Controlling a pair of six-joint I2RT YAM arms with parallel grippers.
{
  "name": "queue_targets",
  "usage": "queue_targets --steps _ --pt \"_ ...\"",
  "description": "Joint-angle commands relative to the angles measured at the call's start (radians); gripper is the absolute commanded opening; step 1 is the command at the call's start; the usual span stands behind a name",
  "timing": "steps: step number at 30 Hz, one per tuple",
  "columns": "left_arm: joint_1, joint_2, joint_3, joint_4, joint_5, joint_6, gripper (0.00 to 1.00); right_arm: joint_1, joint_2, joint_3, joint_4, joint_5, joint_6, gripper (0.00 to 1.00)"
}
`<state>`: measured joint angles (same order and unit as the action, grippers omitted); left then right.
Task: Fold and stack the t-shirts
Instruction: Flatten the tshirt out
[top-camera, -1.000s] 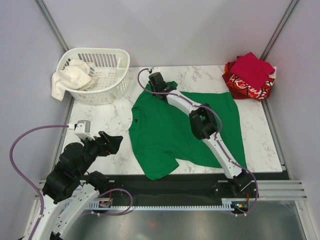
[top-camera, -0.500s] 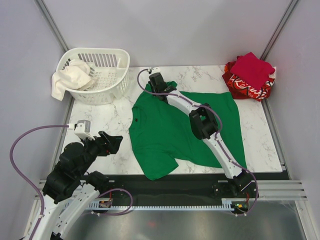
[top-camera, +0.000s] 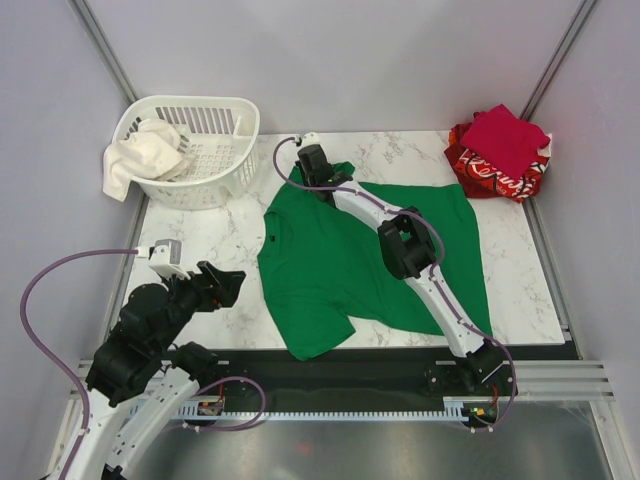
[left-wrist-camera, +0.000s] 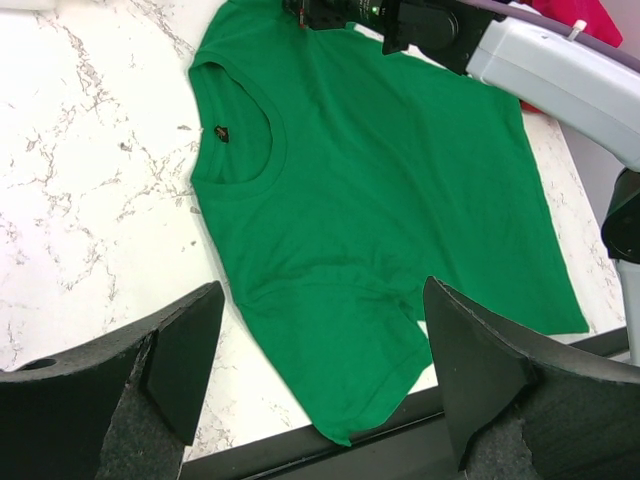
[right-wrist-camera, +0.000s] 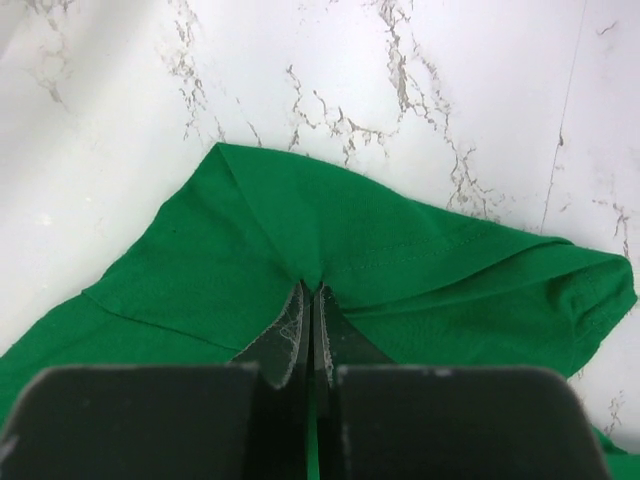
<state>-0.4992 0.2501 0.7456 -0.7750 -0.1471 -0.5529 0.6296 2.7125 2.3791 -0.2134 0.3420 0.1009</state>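
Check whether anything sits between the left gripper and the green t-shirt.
Nothing visible does. The left gripper hovers open over the table beside the green t-shirt, with only bare marble between them. The right gripper is shut on the shirt's far sleeve, away from that path.

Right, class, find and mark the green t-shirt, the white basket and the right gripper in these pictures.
green t-shirt (top-camera: 320, 270): top external view, on its chest.
white basket (top-camera: 196, 101): top external view, on its far rim.
right gripper (right-wrist-camera: 308, 295): right wrist view, between its fingertips, which pinch the shirt's cloth.
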Motion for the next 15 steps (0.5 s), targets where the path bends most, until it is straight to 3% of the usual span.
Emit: queue_targets --steps 1,3,5,6,7,9,15 --pt "0.008 0.012 -0.009 0.040 0.007 0.031 0.88 -0.011 -0.039 0.048 0.072 0.023 -0.023 0.01" --pt "0.010 0.014 -0.006 0.040 0.007 0.031 0.88 -0.014 -0.042 0.048 0.078 0.023 -0.021 0.01" --pt "0.011 0.015 -0.009 0.040 0.007 0.031 0.88 -0.021 -0.042 0.048 0.080 0.022 -0.020 0.11" --pt "0.013 0.015 -0.008 0.040 0.011 0.033 0.88 -0.025 -0.042 0.048 0.080 0.022 -0.017 0.23" --pt "0.014 0.015 -0.008 0.040 0.011 0.034 0.88 -0.025 -0.043 0.042 0.078 0.019 -0.010 0.50" --pt "0.016 0.015 -0.008 0.040 0.012 0.033 0.88 -0.030 -0.051 0.032 0.078 0.018 -0.007 0.70" --pt "0.021 0.018 -0.008 0.043 0.018 0.034 0.88 -0.039 -0.054 0.015 0.089 0.006 0.017 0.72"
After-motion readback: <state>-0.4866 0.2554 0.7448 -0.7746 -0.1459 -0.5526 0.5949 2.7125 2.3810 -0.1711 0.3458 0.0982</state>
